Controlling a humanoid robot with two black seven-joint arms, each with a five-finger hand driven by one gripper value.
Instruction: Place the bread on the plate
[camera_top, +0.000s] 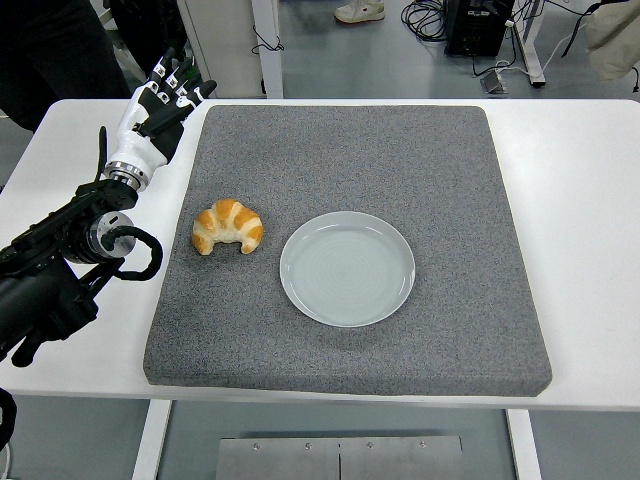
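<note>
White desk (590, 250) carries a grey square foam mat (440, 330); on it a round pale-blue ceramic plate (347, 268) sits empty, with the golden-brown curved croissant (228, 226) just beside its left rim. Farther back, the left hand (155, 115) hovers at the mat's edge, fingers relaxed, holding nothing.

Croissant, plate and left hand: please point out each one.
croissant (228, 226), head view, middle of its golden crust.
plate (347, 268), head view, bare centre.
left hand (157, 118), head view, back of the white palm.
</note>
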